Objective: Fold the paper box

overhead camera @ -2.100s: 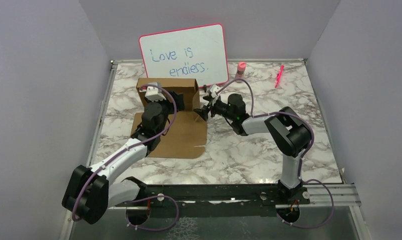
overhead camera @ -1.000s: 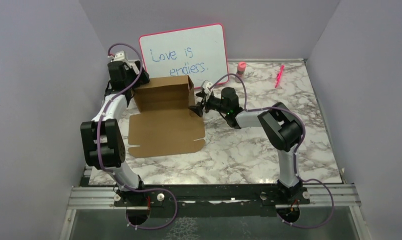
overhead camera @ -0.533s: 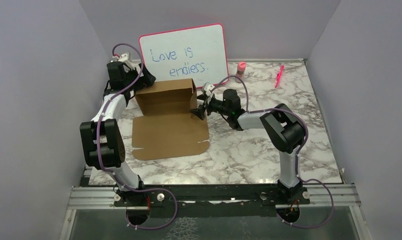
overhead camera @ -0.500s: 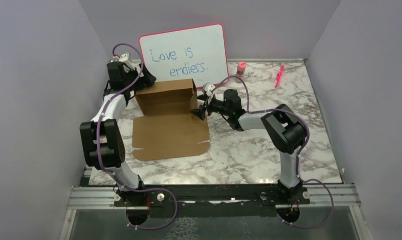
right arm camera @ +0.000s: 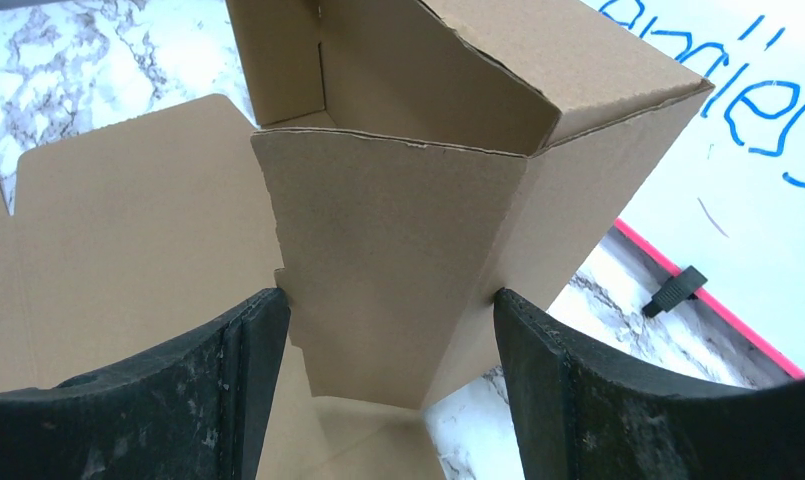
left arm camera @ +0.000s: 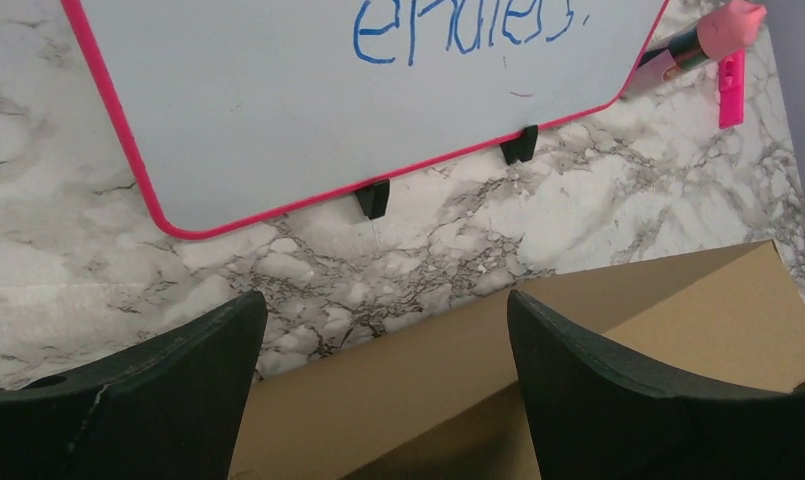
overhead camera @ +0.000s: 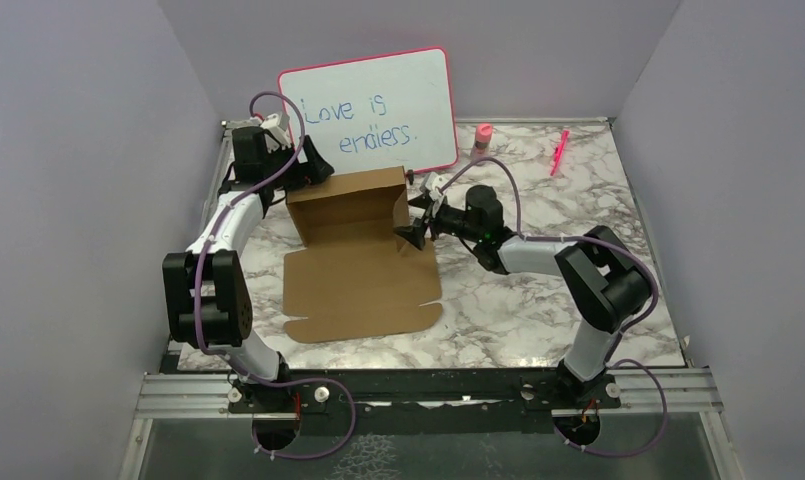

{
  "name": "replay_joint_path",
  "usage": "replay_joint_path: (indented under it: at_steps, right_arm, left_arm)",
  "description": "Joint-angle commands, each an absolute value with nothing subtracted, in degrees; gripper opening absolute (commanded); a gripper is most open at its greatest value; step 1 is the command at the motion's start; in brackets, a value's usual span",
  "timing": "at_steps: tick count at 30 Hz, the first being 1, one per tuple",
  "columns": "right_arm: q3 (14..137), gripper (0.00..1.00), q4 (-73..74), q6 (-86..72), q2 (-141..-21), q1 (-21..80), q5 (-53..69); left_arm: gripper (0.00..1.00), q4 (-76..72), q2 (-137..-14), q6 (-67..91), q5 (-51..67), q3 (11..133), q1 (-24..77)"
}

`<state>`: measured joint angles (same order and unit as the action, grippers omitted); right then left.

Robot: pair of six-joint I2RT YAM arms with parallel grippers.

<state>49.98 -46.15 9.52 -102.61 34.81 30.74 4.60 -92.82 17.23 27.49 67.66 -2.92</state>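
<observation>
Folding the paper box (overhead camera: 363, 270): the right side-flap step appears to be in hand

Nearest, the box's lid panel lies flat on the table (overhead camera: 538, 300); beyond it the walls stand raised. The right gripper (overhead camera: 415, 236), jaws wide, has the right side flap spanning its gap; whether it pinches cannot be told. The left gripper (overhead camera: 313, 168) hovers wide open and empty over the rear wall, before the whiteboard (overhead camera: 368, 105). The next move probably calls for tucking that flap inward while the rear wall is steadied
</observation>
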Motion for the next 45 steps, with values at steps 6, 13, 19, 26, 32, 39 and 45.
replay_joint_path:
  at_steps: [6,13,19,26,32,39,45]
  right_arm:
    - [49.8,0.79,-40.7,13.4,-98.5,35.1,31.6]
    - [48.7,0.8,-42.8,10.3,-98.1,32.8,33.9]
    - [52.8,0.82,-36.0,13.6,-99.2,31.4,41.0]
    - [58.3,0.82,-27.1,23.3,-102.1,31.1,46.9]
    - [60.4,0.74,-27.7,25.3,-104.0,31.1,43.3]
    - [58.7,0.64,-35.1,22.9,-105.0,31.2,39.0]
    - [58.5,0.61,-39.9,19.2,-106.5,31.1,38.7]
  left_arm:
    - [0.9,6.6,-90.4,16.3,30.3,67.1,-0.1]
    - [0.9,7.2,-91.3,15.5,29.9,67.2,-0.1]
    - [0.9,7.5,-91.7,15.2,29.9,67.7,-0.1]
    - [0.9,7.7,-92.1,14.9,30.6,68.1,-0.1]
    - [0.89,8.3,-92.5,14.1,31.3,68.7,-0.1]
    - [0.89,9.2,-93.4,13.2,32.3,69.5,1.8]
    - [0.89,10.1,-94.6,12.2,33.6,70.5,2.9]
